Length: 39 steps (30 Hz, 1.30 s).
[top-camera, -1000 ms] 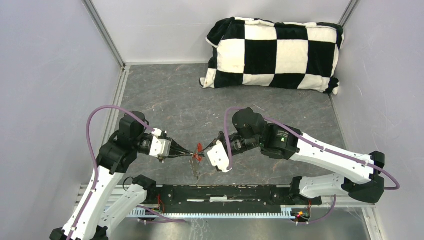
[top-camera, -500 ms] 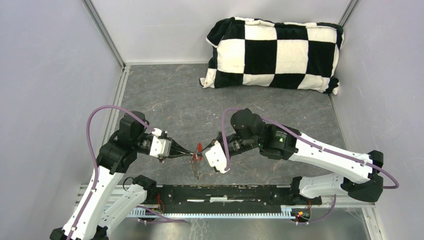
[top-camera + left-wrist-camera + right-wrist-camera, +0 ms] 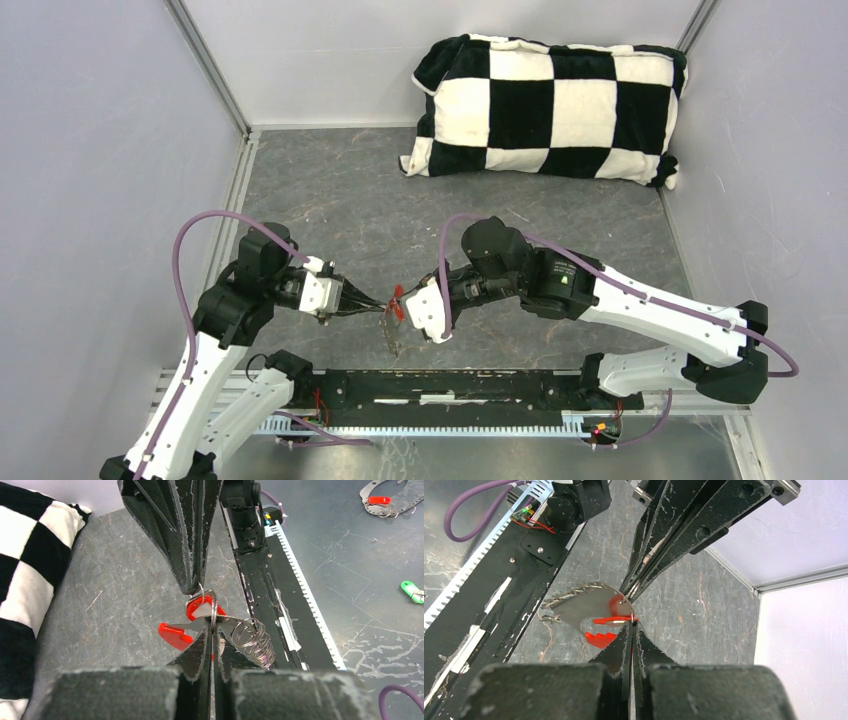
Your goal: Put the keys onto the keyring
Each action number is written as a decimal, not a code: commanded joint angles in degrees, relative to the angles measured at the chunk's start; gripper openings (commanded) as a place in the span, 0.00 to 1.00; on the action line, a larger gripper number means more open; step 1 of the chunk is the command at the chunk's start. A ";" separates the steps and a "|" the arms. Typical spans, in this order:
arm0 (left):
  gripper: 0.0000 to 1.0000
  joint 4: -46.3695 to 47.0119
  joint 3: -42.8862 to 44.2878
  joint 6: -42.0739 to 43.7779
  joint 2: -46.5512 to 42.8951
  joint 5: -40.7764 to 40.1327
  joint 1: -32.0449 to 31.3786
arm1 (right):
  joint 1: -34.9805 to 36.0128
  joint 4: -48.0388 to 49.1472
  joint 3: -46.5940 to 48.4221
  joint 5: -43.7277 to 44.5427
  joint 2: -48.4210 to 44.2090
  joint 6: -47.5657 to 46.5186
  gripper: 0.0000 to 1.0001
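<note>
The left jaws and right jaws, black and scuffed, meet tip to tip above the grey marbled desk [image 3: 340,190], each clamped on the keyring [image 3: 393,306] held between them, its glossy red fob [image 3: 199,606] flat, its thin silver rings [image 3: 256,641] coiled alongside.

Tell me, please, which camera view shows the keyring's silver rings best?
The left wrist view: the silver rings appear close and sharp, coiled beside the left gripper. The right wrist view shows them as a row along the metal plate's edge; the top view shows only a tiny speck.
</note>
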 commanded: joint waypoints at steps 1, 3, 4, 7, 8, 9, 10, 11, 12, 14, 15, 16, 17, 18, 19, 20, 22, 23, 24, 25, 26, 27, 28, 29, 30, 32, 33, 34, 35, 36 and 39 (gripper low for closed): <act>0.02 0.56 1.99 -2.06 -0.75 0.48 -0.31 | 0.16 0.31 3.04 1.65 -0.37 0.28 0.00; 0.02 0.55 1.86 -2.06 -0.90 0.43 -0.28 | 0.08 0.31 3.04 2.07 -0.45 0.45 0.00; 0.02 0.49 1.87 -2.06 -0.90 0.40 -0.31 | 0.12 0.22 3.13 2.37 -0.41 0.46 0.00; 0.02 0.46 2.17 -1.99 -0.67 0.33 -0.31 | 0.18 0.28 3.22 1.77 -0.31 0.46 0.00; 0.02 0.45 2.27 -2.05 -0.52 0.34 -0.35 | 0.13 0.30 3.22 1.42 -0.20 0.46 0.00; 0.02 0.45 2.31 -2.14 -0.40 0.27 -0.29 | 0.12 0.47 3.15 1.04 -0.11 0.31 0.00; 0.02 0.49 2.38 -2.21 -0.31 0.26 -0.27 | 0.17 0.57 3.06 0.57 -0.02 0.28 0.00; 0.02 0.46 2.40 -2.25 -0.17 0.18 -0.31 | 0.12 0.69 3.05 0.07 0.15 0.24 0.00; 0.02 0.38 2.40 -2.46 -0.10 0.00 -0.30 | 0.17 0.74 3.05 -0.39 0.24 0.05 0.00; 0.02 0.36 2.47 -2.78 0.05 -0.31 -0.31 | 0.18 0.82 3.05 -1.07 0.30 -0.11 0.00; 0.02 0.40 2.49 -2.90 0.18 -0.51 -0.29 | 0.21 0.83 3.06 -1.30 0.34 -0.15 0.00; 0.02 0.38 2.57 -3.05 0.20 -0.68 -0.29 | 0.19 0.75 3.04 -1.42 0.34 -0.16 0.00; 0.02 0.40 2.66 -3.17 0.25 -0.86 -0.28 | 0.20 0.74 3.07 -1.54 0.34 -0.16 0.00; 0.02 0.44 2.67 -3.17 0.34 -0.90 -0.27 | 0.16 0.74 3.04 -1.79 0.41 -0.24 0.00; 0.02 0.40 2.67 -3.24 0.41 -0.94 -0.28 | 0.24 0.78 3.04 -1.96 0.43 -0.25 0.00; 0.02 0.38 2.67 -3.20 0.49 -1.01 -0.27 | 0.23 0.75 3.09 -2.06 0.49 -0.25 0.00; 0.02 0.38 2.59 -3.33 0.59 -1.17 -0.30 | 0.18 0.75 3.22 -2.30 0.43 -0.20 0.00; 0.02 0.38 2.62 -3.41 0.67 -1.26 -0.27 | 0.20 0.74 3.23 -2.44 0.43 -0.23 0.00; 0.02 0.38 2.68 -3.52 0.74 -1.33 -0.27 | 0.24 0.62 3.22 -2.63 0.43 -0.24 0.00; 0.02 0.43 2.67 -3.58 0.72 -1.41 -0.26 | 0.18 0.65 3.22 -2.61 0.47 -0.33 0.00; 0.02 0.38 2.67 -3.63 0.81 -1.42 -0.33 | 0.25 0.65 3.16 -2.69 0.47 -0.33 0.00; 0.02 0.38 2.67 -3.64 0.77 -1.42 -0.35 | 0.30 0.70 3.22 -2.78 0.54 -0.33 0.00; 0.02 0.43 2.69 -3.72 0.77 -1.53 -0.29 | 0.27 0.80 3.23 -3.01 0.65 -0.33 0.00; 0.02 0.41 2.64 -3.79 0.81 -1.59 -0.33 | 0.29 0.74 3.22 -3.13 0.63 -0.33 0.00; 0.02 0.40 2.59 -3.88 0.87 -1.61 -0.27 | 0.31 0.82 3.30 -3.28 0.71 -0.33 0.00; 0.02 0.46 2.58 -3.91 0.83 -1.75 -0.32 | 0.46 1.09 3.33 -3.16 0.79 -0.35 0.00; 0.02 0.45 2.58 -3.90 0.78 -1.77 -0.27 | 0.47 1.16 3.39 -3.20 0.89 -0.34 0.00; 0.02 0.42 2.58 -3.90 0.77 -1.77 -0.27 | 0.44 1.24 3.53 -3.13 0.95 -0.33 0.00; 0.02 0.42 2.51 -3.90 0.75 -1.83 -0.32 | 0.47 1.35 3.49 -3.11 1.08 -0.33 0.00; 0.02 0.43 2.49 -3.90 0.73 -1.92 -0.29 | 0.51 1.51 3.48 -2.98 1.07 -0.25 0.00; 0.02 0.44 2.32 -3.92 0.64 -2.04 -0.35 | 0.58 2.26 3.40 -2.68 1.03 0.10 0.00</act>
